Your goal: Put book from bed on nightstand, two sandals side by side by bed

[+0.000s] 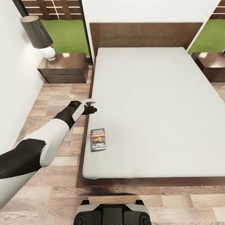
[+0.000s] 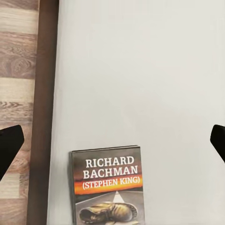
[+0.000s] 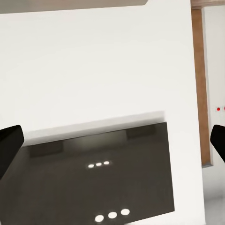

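Now the left gripper (image 1: 91, 105) hangs over the left edge of the bed (image 1: 156, 103), its arm stretched out from the robot's left shoulder across the wood plank floor (image 1: 59, 103). Its jaws stand wide apart and hold nothing; in the left wrist view the two dark fingertips (image 2: 9, 147) sit at opposite edges of the picture with bare mattress between them. The book (image 1: 98, 139) lies flat on the light grey mattress, near the bed's left edge and nearer the foot of the bed than the jaws are, apart from them and not between them. In the left wrist view its cover (image 2: 108, 185) reads "RICHARD BACHMAN (STEPHEN KING)" above an orange band and a picture of a worn boot; the dark brown bed frame (image 2: 43, 112) runs just beside it, with the floor beyond.

Ahead of the jaws, past the corner of the bed, a dark brown nightstand (image 1: 64, 67) stands against the wall, carrying a lamp (image 1: 39, 34) with a dark shade and a white base. A second nightstand (image 1: 211, 64) stands at the bed's far side.

The right gripper's jaws also stand apart and empty, its fingertips (image 3: 9, 150) at the edges of the right wrist view, facing a white wall with a dark glossy panel (image 3: 93, 178).
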Robot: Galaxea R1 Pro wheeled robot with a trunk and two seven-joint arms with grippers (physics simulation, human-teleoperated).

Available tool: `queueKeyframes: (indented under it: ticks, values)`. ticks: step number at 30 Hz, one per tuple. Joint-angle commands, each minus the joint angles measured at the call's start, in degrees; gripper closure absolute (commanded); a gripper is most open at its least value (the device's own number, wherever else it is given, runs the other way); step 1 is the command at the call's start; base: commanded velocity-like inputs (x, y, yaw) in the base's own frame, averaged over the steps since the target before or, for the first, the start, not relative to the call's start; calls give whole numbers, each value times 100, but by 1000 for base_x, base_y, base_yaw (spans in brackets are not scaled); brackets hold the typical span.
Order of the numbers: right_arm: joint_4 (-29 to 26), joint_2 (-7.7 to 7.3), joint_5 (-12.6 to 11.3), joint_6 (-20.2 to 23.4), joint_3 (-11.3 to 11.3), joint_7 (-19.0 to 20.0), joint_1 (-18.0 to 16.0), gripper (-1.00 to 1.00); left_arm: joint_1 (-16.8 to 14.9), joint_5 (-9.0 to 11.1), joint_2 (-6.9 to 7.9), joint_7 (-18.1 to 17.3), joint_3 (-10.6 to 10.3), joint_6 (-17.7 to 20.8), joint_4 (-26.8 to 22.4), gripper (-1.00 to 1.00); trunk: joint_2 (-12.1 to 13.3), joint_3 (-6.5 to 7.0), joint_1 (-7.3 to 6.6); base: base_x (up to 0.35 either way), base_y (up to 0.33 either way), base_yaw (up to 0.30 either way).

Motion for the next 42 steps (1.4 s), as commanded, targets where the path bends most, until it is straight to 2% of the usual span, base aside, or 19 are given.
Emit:
queueKeyframes:
  ticks: [1, 12, 42]
  values:
    - [-8, 1, -23, 16, -6, -18, 2, -100, -7, 61, 2, 50, -41, 21, -4, -100, -9, -16, 3, 0, 0, 0]
    - [-8, 6, -18, 20, -6, -18, 2, -100, -88, 72, -2, 220, -41, 113, 13, -100, -9, -120, 3, 0, 0, 0]
    - [-8, 2, -15, 20, -8, -18, 74, -100, -275, 76, -18, 301, -41, 298, 15, -100, -9, -403, 3, 0, 0, 0]
